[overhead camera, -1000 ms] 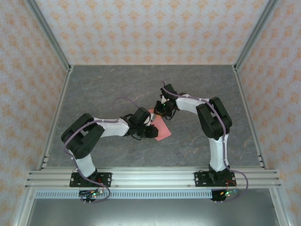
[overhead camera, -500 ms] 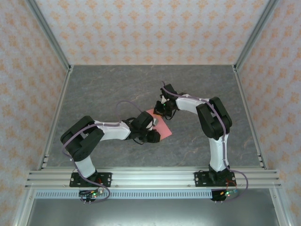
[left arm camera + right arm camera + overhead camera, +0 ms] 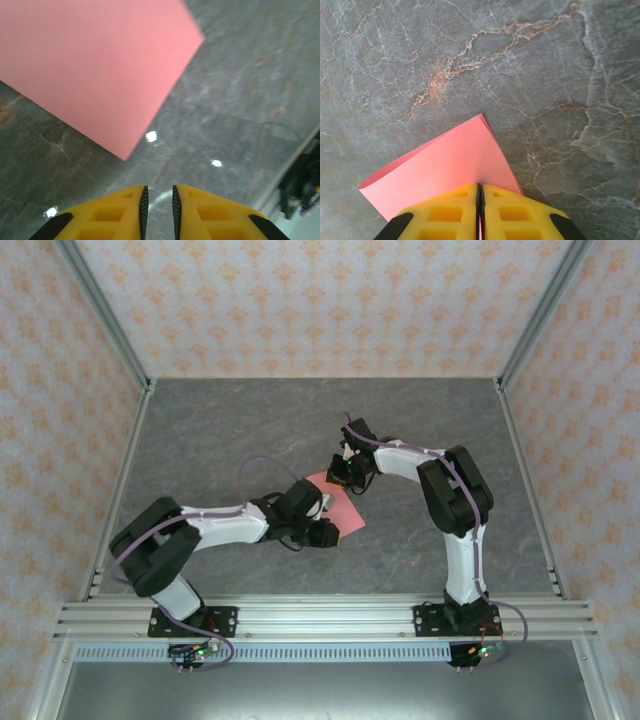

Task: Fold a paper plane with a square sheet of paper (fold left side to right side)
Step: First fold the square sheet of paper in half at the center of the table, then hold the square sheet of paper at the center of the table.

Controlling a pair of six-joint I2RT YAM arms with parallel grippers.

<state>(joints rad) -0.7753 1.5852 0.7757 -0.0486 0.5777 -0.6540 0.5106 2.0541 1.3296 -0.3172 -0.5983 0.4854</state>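
Observation:
The square sheet of paper (image 3: 345, 510) lies folded over on the grey table, salmon-pink, its two layers showing at the far corner (image 3: 482, 116). My right gripper (image 3: 340, 478) is shut, and its yellow fingertips (image 3: 480, 187) rest on the paper's top layer. My left gripper (image 3: 324, 532) hovers low over bare table just off the sheet's near corner (image 3: 125, 157). Its jaws (image 3: 158, 192) stand a narrow gap apart with nothing between them. The paper (image 3: 95, 65) lies ahead of them, untouched.
The marble-grey table top (image 3: 230, 430) is bounded by metal frame rails (image 3: 110, 490) at the sides and a rail along the front (image 3: 320, 615). Both arm bases stand on that front rail. Patterned walls surround the cell.
The left arm has stretched out lower and its gripper has slid slightly toward the near edge, beside the paper. The right gripper and the paper have stayed put.

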